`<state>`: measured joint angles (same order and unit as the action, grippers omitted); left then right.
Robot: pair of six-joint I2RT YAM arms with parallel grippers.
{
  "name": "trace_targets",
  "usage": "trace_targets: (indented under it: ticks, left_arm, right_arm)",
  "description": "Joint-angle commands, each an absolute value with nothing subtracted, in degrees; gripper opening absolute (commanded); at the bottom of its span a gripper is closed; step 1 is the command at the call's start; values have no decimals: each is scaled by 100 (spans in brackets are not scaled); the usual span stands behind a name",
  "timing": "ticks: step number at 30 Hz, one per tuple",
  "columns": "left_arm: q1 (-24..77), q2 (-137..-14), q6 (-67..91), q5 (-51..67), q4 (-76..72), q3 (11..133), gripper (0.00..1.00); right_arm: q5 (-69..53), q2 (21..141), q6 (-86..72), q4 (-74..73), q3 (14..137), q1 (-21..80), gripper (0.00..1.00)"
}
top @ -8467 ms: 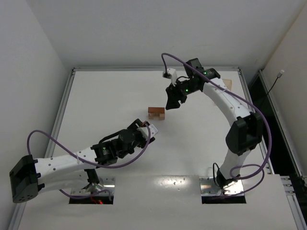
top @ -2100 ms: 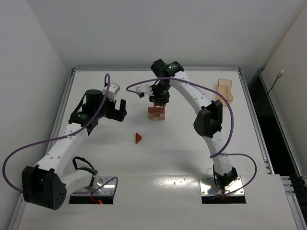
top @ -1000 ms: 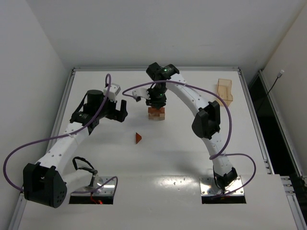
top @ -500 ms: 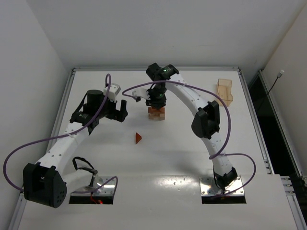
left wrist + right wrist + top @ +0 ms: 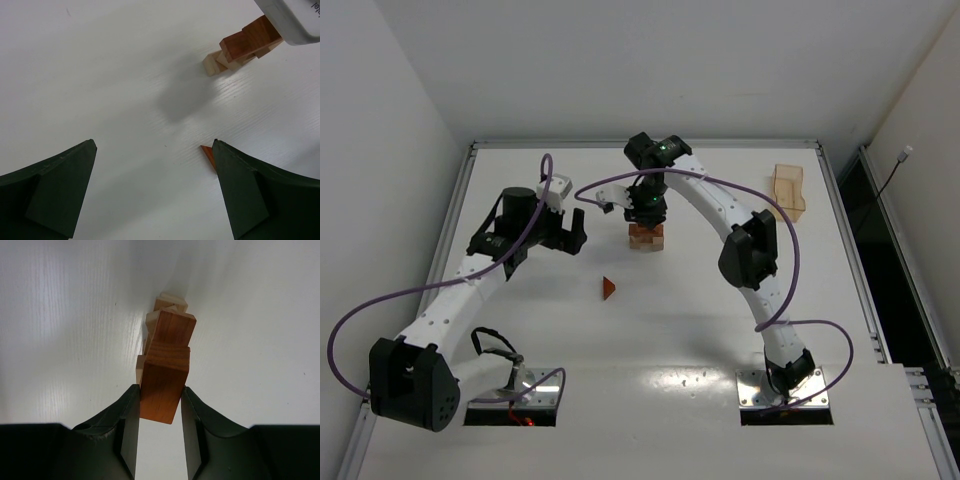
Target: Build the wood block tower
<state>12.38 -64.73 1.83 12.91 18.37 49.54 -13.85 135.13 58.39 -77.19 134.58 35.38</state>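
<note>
The work surface is a white table [image 5: 720, 330] enclosed by white walls. The wood block tower [image 5: 646, 236] stands on it near the middle, toward the far edge.

My right gripper [image 5: 160, 405] is directly over the tower. Its fingers are clamped on the two side faces of a reddish-brown block [image 5: 162, 390]. In the right wrist view, this block's long axis runs straight away from the camera, in line with the tan pieces below it. I cannot tell whether it is seated on them. In the top view, the tower's base runs left to right.

My left gripper [image 5: 155, 170] hangs to the left of the tower, well apart from it. Its jaws are spread wide and hold nothing.

A reddish-brown triangle block [image 5: 608, 289] lies flat on the table, on the near side of the tower and slightly left of it. A tan tray [image 5: 787, 190] sits far to the right of the tower.
</note>
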Motion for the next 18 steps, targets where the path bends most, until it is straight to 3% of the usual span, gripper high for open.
trace_targets:
  ticks: [1, 13, 18]
  left_arm:
    - [1169, -6451, 246, 1415, 1626, 4957, 100]
    - [1169, -6451, 193, 1415, 1626, 4957, 100]
    - [1169, -6451, 193, 1415, 1626, 4957, 100]
  right_arm:
    - [-1424, 13614, 5801, -8068, 13614, 3551, 17]
    - [-1477, 13667, 5801, -8068, 13720, 3551, 29]
    - [-1537, 13667, 5801, -8068, 13720, 3551, 40]
